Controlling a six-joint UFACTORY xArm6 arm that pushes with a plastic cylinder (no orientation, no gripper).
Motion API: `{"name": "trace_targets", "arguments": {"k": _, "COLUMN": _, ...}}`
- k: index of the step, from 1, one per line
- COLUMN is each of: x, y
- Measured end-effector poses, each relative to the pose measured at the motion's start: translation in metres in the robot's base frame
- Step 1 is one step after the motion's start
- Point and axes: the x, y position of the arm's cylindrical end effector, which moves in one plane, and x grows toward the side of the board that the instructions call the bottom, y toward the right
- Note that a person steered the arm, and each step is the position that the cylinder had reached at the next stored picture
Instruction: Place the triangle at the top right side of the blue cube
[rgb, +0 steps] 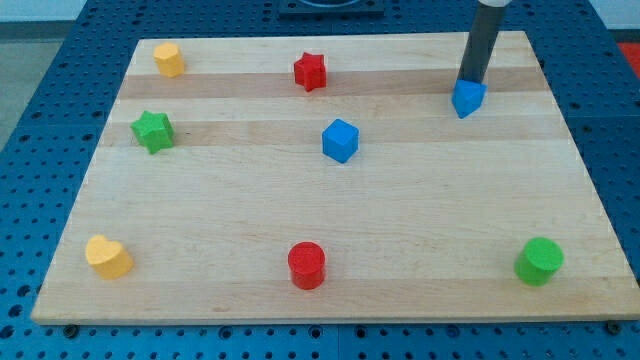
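The blue triangle (467, 98) lies near the view's top right of the wooden board (560, 190). The blue cube (340, 140) sits near the board's middle, to the left of and a little below the triangle. My tip (470, 80) is at the end of the dark rod coming down from the view's top. It stands right at the triangle's top edge, touching or almost touching it.
A red star (310, 71) and a yellow block (169, 59) lie along the top. A green star (152, 131) is at the left. A yellow heart (108, 256), a red cylinder (307, 265) and a green cylinder (539, 260) lie along the bottom.
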Motion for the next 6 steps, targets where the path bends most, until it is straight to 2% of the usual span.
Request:
{"name": "trace_targets", "arguments": {"k": 3, "x": 0.048, "y": 0.062}}
{"name": "trace_targets", "arguments": {"k": 4, "x": 0.048, "y": 0.059}}
{"name": "trace_targets", "arguments": {"k": 6, "x": 0.047, "y": -0.004}}
